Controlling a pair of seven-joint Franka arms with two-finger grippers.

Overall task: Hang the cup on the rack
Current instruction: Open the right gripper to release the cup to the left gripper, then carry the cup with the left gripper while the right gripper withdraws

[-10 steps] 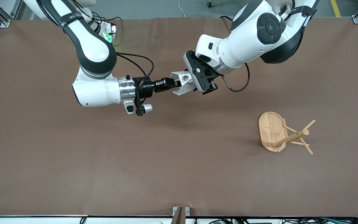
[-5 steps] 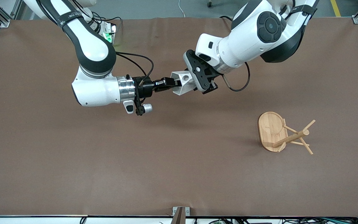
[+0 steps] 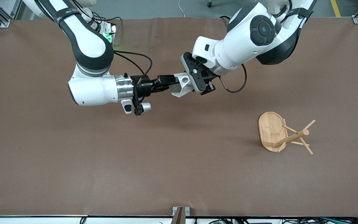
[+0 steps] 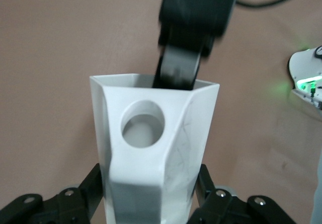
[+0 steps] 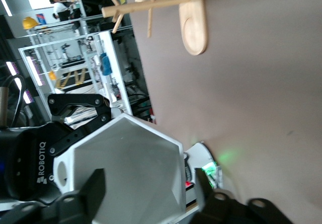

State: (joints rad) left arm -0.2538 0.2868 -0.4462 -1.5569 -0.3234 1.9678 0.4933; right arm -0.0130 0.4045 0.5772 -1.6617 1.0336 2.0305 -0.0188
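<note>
The white faceted cup [image 3: 181, 85] hangs in the air between both grippers, over the table's middle, its mouth toward the right arm. My left gripper [image 3: 189, 84] is shut on the cup's body [image 4: 151, 158], with the handle's round hole facing its camera. My right gripper [image 3: 170, 81] is open at the cup's rim [image 5: 126, 168]; one finger [image 5: 93, 189] reaches into the mouth and the other [image 5: 201, 183] stays outside the wall. The bamboo rack [image 3: 291, 137] stands on its oval base [image 3: 270, 127] toward the left arm's end, nearer to the front camera, and also shows in the right wrist view [image 5: 151, 2].
A green light [image 3: 109, 34] sits on the right arm's base and shows in the left wrist view [image 4: 307, 80]. A metal bracket [image 3: 180, 211] sticks up at the table's front edge. Brown tabletop [image 3: 104, 161] lies between the cup and the rack.
Both grippers and the cup between them have hardly moved. The rack has not moved.
</note>
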